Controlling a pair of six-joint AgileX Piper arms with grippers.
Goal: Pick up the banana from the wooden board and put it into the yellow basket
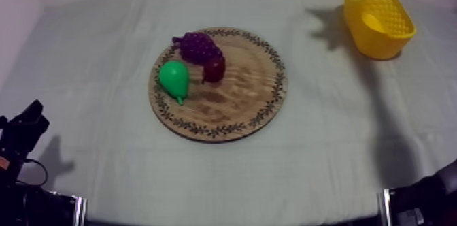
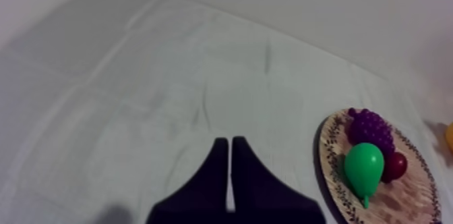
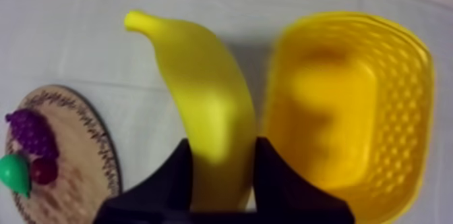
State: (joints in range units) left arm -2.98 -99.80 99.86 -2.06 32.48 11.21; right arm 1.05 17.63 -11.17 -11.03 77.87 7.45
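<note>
- Top view: the yellow basket (image 1: pixel 401 35) stands on the table (image 1: pixel 102 38). The wooden board (image 1: pixel 245 99) lies well apart from it and carries the grapes (image 1: pixel 197 46), a pear (image 1: pixel 174 77) and a small red fruit (image 1: pixel 214 69). My right arm comes in at the basket's far end. My left arm rests beyond the board, far from the basket.
- Left wrist view: the left gripper (image 2: pixel 230 142) has its fingers pressed together on nothing, over bare cloth on the side of the board away from the basket.
- Right wrist view: the right gripper (image 3: pixel 222 152) has its fingers clenched round one end of the banana (image 3: pixel 202 85).
  - The fruit hangs just beside the basket's rim, on the board side, over cloth rather than over the hollow.
  - Its long axis runs straight out from the fingers, roughly along the basket's wall, with the stem tip farthest out.
  - As I judge it, the move needed is a sideways shift over the hollow before the fingers let go.
</note>
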